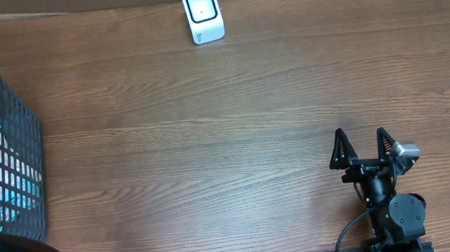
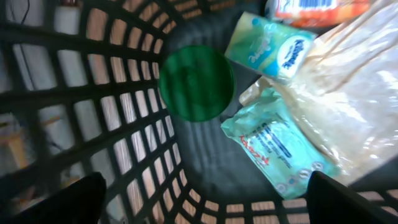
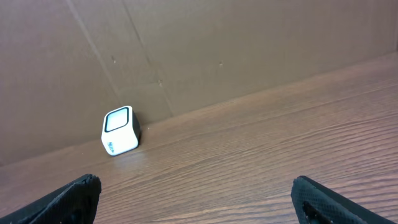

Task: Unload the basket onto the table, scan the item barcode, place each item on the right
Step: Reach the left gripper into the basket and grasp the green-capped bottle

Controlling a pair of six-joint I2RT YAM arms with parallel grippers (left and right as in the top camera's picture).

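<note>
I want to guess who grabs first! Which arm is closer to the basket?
Left. The left gripper is right at the basket, pointing into it; the right gripper is far off across the table.

Black right arm (image 1: 396, 209) with triangular jaws, silver wrist camera block (image 1: 405, 150), looping black cable (image 1: 350, 228), small green light (image 1: 387, 215).

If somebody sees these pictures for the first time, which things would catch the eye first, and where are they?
First comes the small white scanner, alone at the far edge of the wooden table, and the dark plastic basket at the left edge. In the left wrist view, a round green object lies inside the basket beside a pale blue-green packet. The right gripper stands open near the front.
</note>
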